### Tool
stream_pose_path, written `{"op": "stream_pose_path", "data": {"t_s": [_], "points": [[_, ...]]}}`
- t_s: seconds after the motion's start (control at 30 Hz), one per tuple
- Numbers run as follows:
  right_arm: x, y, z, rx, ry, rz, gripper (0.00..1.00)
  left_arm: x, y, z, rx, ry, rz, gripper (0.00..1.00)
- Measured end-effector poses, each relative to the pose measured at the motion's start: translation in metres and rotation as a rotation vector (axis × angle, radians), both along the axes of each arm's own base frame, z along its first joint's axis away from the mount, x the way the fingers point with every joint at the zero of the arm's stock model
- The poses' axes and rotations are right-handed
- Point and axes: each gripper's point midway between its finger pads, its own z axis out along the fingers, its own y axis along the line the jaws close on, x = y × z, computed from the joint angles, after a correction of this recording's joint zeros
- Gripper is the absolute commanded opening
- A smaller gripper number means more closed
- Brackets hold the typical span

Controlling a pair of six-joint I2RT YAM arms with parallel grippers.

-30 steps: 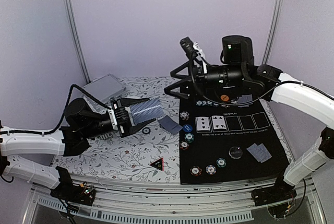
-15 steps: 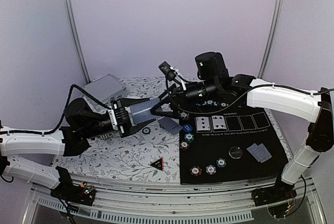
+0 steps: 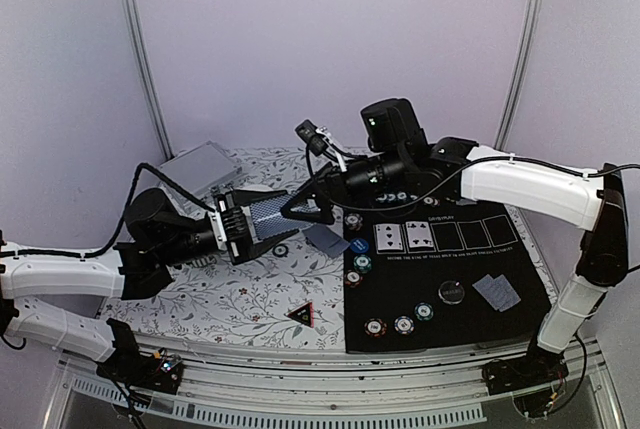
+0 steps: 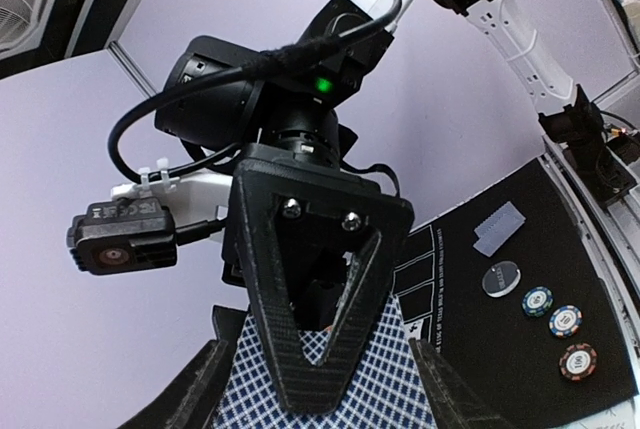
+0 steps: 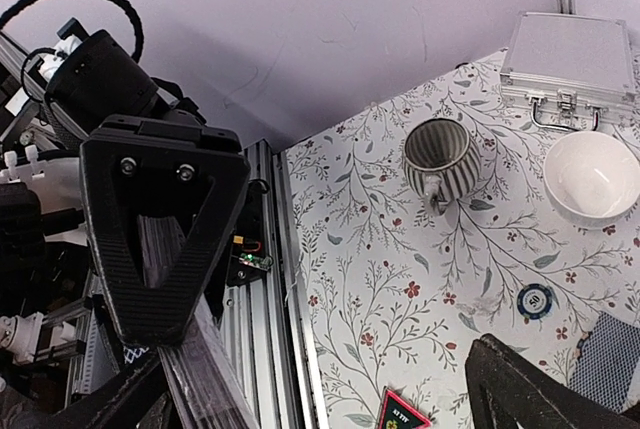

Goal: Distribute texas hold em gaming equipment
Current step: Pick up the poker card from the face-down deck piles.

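Observation:
My left gripper (image 3: 262, 217) is shut on a deck of blue-checked playing cards (image 3: 272, 211), held up above the floral cloth; the deck fills the bottom of the left wrist view (image 4: 400, 389). My right gripper (image 3: 305, 206) is open at the deck's far end, and one of its fingers (image 4: 305, 279) lies over the top card. In the right wrist view its jaws stand wide apart, with the deck's edge (image 5: 195, 369) by the left one. Poker chips (image 3: 403, 324), two face-up cards (image 3: 404, 237), a face-down pair (image 3: 497, 292) and a disc (image 3: 452, 292) lie on the black mat (image 3: 520, 269).
A silver case (image 3: 200, 164), a striped mug (image 5: 442, 154) and a white bowl (image 5: 592, 177) stand at the back left. A lone chip (image 3: 282, 250), two face-down cards (image 3: 326, 239) and a triangular marker (image 3: 301, 314) lie on the floral cloth.
My right arm has swung left from the back of the mat to the deck. Its open jaws now reach over the deck's far end. My left gripper has held still.

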Motion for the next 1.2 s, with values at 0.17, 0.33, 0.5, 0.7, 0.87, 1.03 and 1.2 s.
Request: {"op": "stream_pose_path", "data": {"t_s": [0.17, 0.33, 0.5, 0.7, 0.87, 1.03, 1.2], "points": [[0.005, -0.009, -0.007, -0.048, -0.003, -0.035, 1.00, 0.001, 0.000, -0.006, 0.016, 0.013, 0.002, 0.57], [0.009, -0.021, -0.006, -0.079, -0.016, -0.063, 0.97, 0.001, 0.000, -0.007, 0.019, 0.015, 0.003, 0.57], [0.004, -0.025, -0.002, -0.086, -0.024, -0.042, 0.80, 0.001, 0.000, -0.007, 0.017, 0.013, 0.003, 0.56], [-0.011, -0.025, 0.004, -0.061, 0.005, 0.047, 0.41, 0.000, 0.000, -0.006, 0.013, 0.010, 0.003, 0.57], [-0.021, -0.026, 0.009, -0.049, 0.026, 0.094, 0.25, 0.000, 0.000, -0.005, 0.010, 0.006, 0.003, 0.56], [-0.023, -0.034, 0.011, -0.063, 0.041, 0.091, 0.24, 0.000, 0.000, -0.005, 0.010, 0.006, 0.003, 0.57], [-0.018, -0.044, 0.014, -0.080, 0.048, 0.067, 0.20, 0.000, 0.000, -0.004, 0.009, 0.005, 0.003, 0.56]]}}
